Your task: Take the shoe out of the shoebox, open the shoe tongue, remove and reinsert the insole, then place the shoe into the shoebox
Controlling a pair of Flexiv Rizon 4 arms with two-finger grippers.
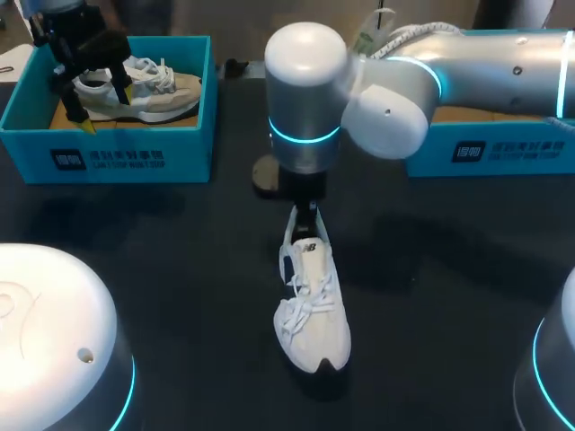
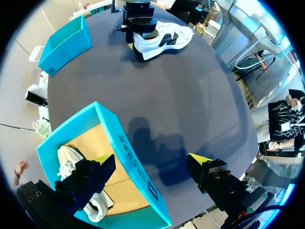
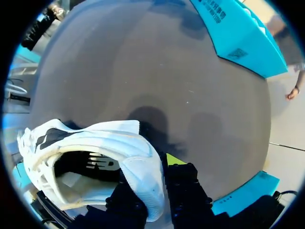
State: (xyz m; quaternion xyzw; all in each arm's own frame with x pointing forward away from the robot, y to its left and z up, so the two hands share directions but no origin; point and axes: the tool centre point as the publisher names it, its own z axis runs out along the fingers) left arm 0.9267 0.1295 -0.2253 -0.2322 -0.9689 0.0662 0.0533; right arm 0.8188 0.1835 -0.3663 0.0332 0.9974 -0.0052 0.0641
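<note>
Right gripper [image 3: 155, 191] is clamped on the shoe's heel collar [image 3: 147, 176]. One finger is inside the opening, the other outside behind the heel, with the rim pinched between them. The shoe [image 1: 313, 310] sits sole-down mid-table [image 1: 180, 269], outside both boxes.

Left gripper [image 2: 151, 160] is spread wide and holds nothing. It hangs over the left shoebox [image 1: 108, 148], one finger above a second shoe [image 1: 144, 85] lying in it, the other out past the box wall. The right shoebox [image 1: 485, 148] is behind the right arm, contents mostly hidden.

Risks, as I judge them:
- The grip is only a thin, soft rim at one end. If lifted, the toe likely sags or swings about the pinch, and the collar could fold and slip out.
- The laces [image 1: 305, 301] look done up. Pulling the tongue with only the heel held could drag or tip the shoe.
- The left arm is well away from the shoe, so nothing braces the front.
- The finger inside the opening may get in the way when anything is pulled out of the shoe.

Orientation: the shoe's long axis runs far-to-near across the table. The heel is at the far end under the right gripper. The toe points toward the robot's side, skewed slightly to its right.
</note>
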